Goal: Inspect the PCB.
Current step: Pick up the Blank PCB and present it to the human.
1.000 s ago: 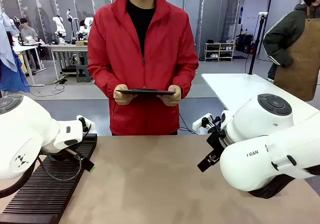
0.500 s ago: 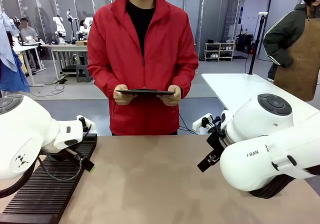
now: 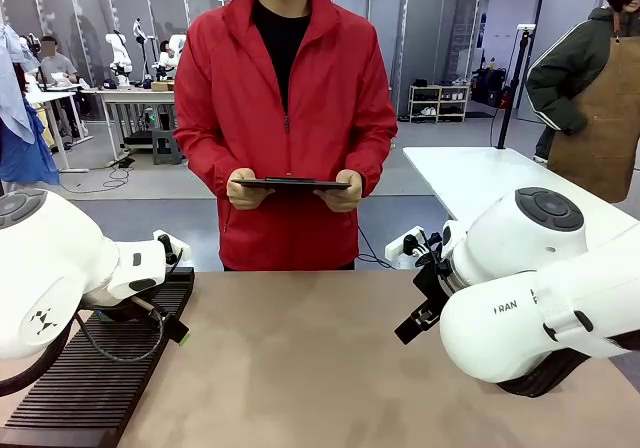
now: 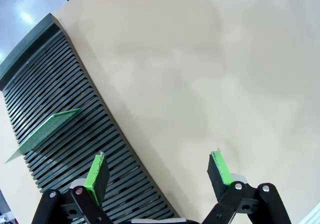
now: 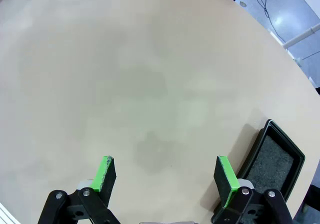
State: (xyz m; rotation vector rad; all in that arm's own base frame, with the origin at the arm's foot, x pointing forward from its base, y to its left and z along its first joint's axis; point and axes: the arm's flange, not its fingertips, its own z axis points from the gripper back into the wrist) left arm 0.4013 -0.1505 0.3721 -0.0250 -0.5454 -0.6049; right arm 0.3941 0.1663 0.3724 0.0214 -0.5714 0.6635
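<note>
Not begun — the PCB [image 4: 44, 134] sits untouched in the rack [image 4: 85, 99], lower left; left hand [image 4: 158, 156] and right hand [image 5: 164, 160] spread, empty.

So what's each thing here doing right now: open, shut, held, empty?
Left pincer: open, holding nothing.
Right pincer: open, holding nothing.
Circuit board: standing on edge in a slot of the rack, not gripped.
Rack: one slot filled, the other slots in sight empty.
Tray: empty.
Tablet: held level by the person.
</note>
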